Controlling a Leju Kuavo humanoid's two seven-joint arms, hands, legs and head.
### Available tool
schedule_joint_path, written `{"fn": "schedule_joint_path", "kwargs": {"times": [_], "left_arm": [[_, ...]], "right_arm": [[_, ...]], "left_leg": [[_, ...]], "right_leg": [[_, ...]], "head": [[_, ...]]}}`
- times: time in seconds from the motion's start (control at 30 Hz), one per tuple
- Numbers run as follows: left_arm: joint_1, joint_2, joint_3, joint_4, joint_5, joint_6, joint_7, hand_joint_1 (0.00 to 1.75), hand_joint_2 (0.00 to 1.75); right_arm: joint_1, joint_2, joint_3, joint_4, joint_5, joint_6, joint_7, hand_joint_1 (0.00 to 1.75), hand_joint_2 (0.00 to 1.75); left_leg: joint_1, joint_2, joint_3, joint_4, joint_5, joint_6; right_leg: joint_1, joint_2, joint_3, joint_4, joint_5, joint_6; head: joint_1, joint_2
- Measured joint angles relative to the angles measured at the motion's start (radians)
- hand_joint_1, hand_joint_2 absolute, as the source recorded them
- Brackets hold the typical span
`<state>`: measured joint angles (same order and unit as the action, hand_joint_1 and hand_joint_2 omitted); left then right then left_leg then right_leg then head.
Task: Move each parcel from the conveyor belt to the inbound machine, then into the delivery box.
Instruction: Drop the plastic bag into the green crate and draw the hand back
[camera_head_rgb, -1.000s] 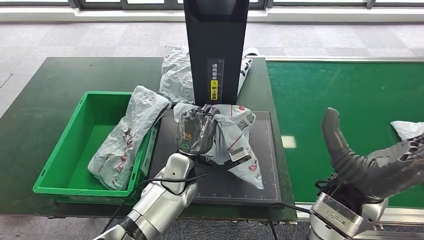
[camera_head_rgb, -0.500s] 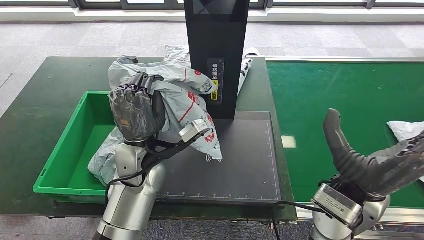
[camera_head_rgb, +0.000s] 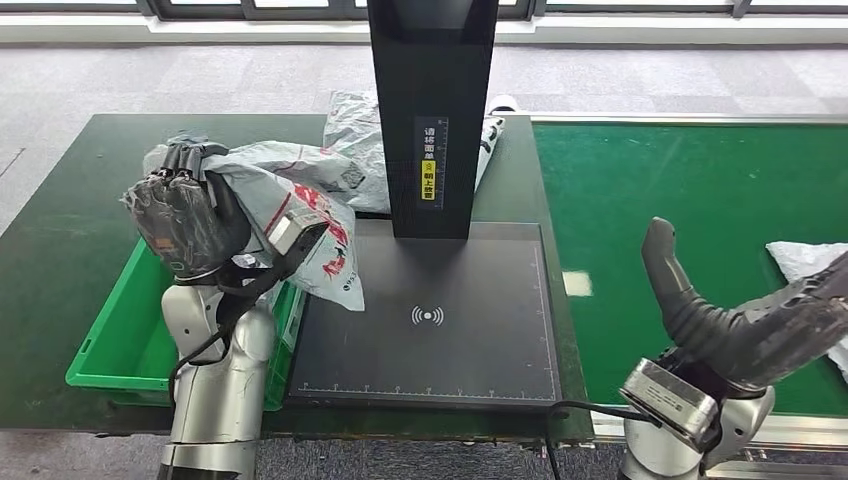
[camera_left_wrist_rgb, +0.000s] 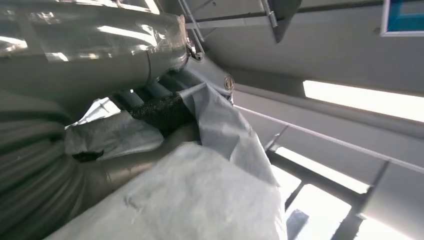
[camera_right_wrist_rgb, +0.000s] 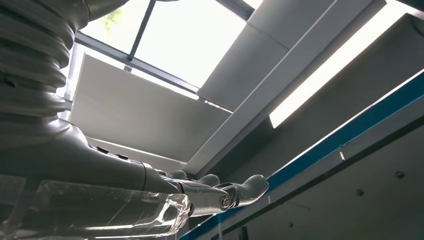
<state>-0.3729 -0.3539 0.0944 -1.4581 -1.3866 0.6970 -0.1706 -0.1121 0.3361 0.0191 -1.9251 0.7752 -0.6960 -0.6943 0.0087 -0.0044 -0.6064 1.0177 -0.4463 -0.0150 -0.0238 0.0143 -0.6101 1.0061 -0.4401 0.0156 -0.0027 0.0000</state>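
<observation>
My left hand (camera_head_rgb: 185, 222) grips a grey parcel (camera_head_rgb: 290, 205), fingers closed over its gathered upper end; the parcel is raised above the right side of the green delivery box (camera_head_rgb: 110, 345). The parcel is a crumpled grey plastic mailer with red and black print and a white label on the side facing me; its loose lower end hangs over the box's right rim and the left edge of the inbound machine's black platform (camera_head_rgb: 440, 320). In the left wrist view, the grey film (camera_left_wrist_rgb: 200, 195) folds around my dark fingers (camera_left_wrist_rgb: 162, 111). My right hand (camera_head_rgb: 745, 320) hovers over the near edge of the green conveyor belt (camera_head_rgb: 680, 180), palm up, fingers apart, holding nothing. A second parcel (camera_head_rgb: 805, 258) lies on the belt beside it. Another grey bag (camera_head_rgb: 352, 130) sits behind the machine's black column (camera_head_rgb: 432, 100).
</observation>
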Motion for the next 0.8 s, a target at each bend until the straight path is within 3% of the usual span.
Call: {"fn": "schedule_joint_path", "kwargs": {"times": [0.13,0.5,0.63,0.8], "left_arm": [[-0.032,0.001,0.097,0.052,-0.002,0.0,-0.006,1.75,1.75],[-0.14,0.055,0.453,0.407,-0.092,0.0,0.021,1.75,1.75],[-0.148,0.072,0.509,0.477,-0.096,0.0,0.052,0.02,1.75],[-0.197,0.109,0.528,0.614,-0.101,0.001,0.131,0.0,1.75]], "right_arm": [[0.0,0.0,0.0,0.008,0.001,0.0,0.0,0.0,1.75],[0.003,0.0,0.001,0.02,0.023,0.0,0.0,0.0,1.75],[0.002,0.0,0.004,0.031,0.024,0.0,0.0,0.0,1.75],[0.002,0.0,0.005,0.04,0.023,0.0,0.0,0.0,1.75]], "left_leg": [[0.0,0.0,0.0,0.0,0.0,0.0],[0.0,0.0,0.0,0.0,0.0,0.0],[0.0,-0.002,0.0,0.0,0.0,0.0],[0.0,-0.003,0.001,0.0,0.0,0.0]], "right_leg": [[0.0,0.0,0.0,0.0,0.0,0.0],[0.0,0.0,0.001,0.0,0.0,0.0],[0.0,-0.002,0.001,0.0,0.0,0.0],[-0.001,-0.003,0.003,0.0,0.0,0.0]], "head": [[0.0,0.0],[0.0,0.0],[0.0,0.0],[0.0,0.0]]}}
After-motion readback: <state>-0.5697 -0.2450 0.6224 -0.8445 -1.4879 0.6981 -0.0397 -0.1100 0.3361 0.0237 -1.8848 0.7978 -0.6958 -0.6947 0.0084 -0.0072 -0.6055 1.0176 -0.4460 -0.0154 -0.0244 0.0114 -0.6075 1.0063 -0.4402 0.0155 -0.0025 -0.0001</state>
